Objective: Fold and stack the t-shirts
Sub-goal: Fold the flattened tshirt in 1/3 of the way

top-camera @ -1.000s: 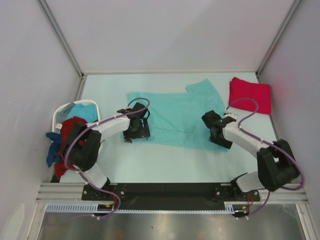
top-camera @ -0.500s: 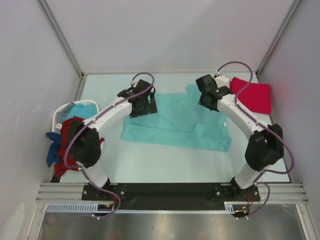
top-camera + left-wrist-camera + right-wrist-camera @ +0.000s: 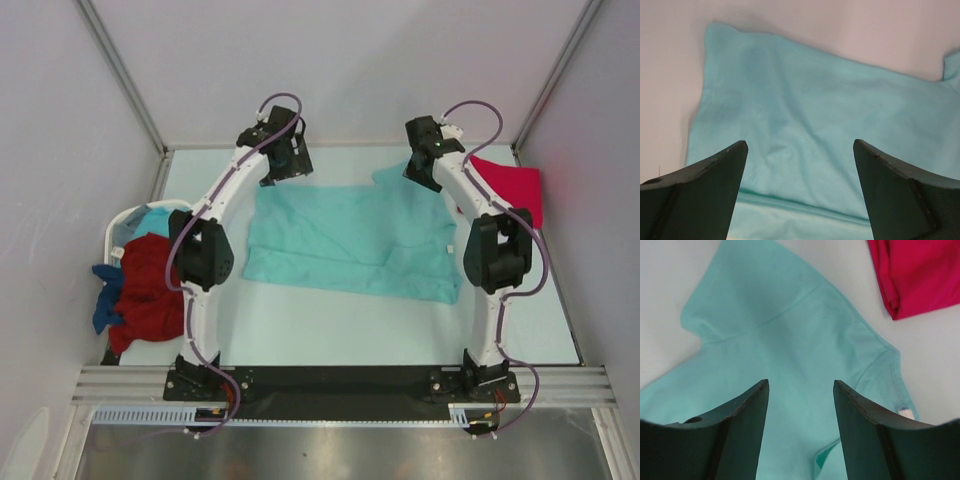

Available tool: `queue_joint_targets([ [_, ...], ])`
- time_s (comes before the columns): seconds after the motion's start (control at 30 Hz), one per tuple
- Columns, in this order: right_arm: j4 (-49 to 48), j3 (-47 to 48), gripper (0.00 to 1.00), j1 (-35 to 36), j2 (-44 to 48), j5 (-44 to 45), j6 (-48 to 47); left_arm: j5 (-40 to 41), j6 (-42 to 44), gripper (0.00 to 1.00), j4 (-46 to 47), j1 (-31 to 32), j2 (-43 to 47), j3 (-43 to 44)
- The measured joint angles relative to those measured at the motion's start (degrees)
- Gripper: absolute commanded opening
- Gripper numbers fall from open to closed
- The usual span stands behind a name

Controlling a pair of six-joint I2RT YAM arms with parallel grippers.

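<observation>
**Top external view.**
- The light teal t-shirt point(image 3: 340, 235) lies spread on the middle of the surface point(image 3: 330, 325).
- The left hand point(image 3: 283, 160) hangs over its far left corner and the right hand point(image 3: 425, 160) over its far right sleeve. Both are released and hold nothing.
- Risk: if the two hands take the far edge at uneven heights, the fold is likely to come out skewed.
- The folded pinkish-red t-shirt point(image 3: 510, 185) sits just beside the right arm, so a wide sweep could drag it.
- The laundry basket point(image 3: 122, 228) at the left holds the dark red t-shirt point(image 3: 150, 290), the blue t-shirt point(image 3: 103, 305) and the light blue t-shirt point(image 3: 162, 222).

**Left wrist view.**
- The left hand point(image 3: 799, 150) stands wide apart above the teal cloth point(image 3: 805, 95), with the shirt's corner ahead of it.
- Risk: closing short of the edge would pinch a ridge of cloth and bunch it.
- A seam or layer edge runs near the fingers. It is possibly a fold, but the view does not settle this.

**Right wrist view.**
- The right hand point(image 3: 800, 385) is open over the sleeve point(image 3: 765, 305).
- Risk: grasping the sleeve alone would leave the body of the shirt behind.

**Surface and room.**
- The surface is pale, matte and flat.
- Plain white walls point(image 3: 350, 60) enclose it on three sides, with metal frame posts point(image 3: 120, 70) at the corners.
</observation>
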State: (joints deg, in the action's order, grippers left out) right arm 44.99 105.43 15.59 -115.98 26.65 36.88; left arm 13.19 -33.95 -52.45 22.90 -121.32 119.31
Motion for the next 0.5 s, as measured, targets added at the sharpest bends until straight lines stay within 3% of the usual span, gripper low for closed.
queue_joint_targets([
  [0.23, 1.2, 9.31, 0.57, -3.61, -8.26, -3.26, -0.63, -1.46, 0.11, 0.94, -2.78, -3.37, -7.8, 8.85],
  [0.5, 2.1, 16.83, 0.57, -7.74, -17.62, -5.29, -0.63, -2.75, 0.13, 0.95, -3.34, -5.33, -13.35, 9.18],
])
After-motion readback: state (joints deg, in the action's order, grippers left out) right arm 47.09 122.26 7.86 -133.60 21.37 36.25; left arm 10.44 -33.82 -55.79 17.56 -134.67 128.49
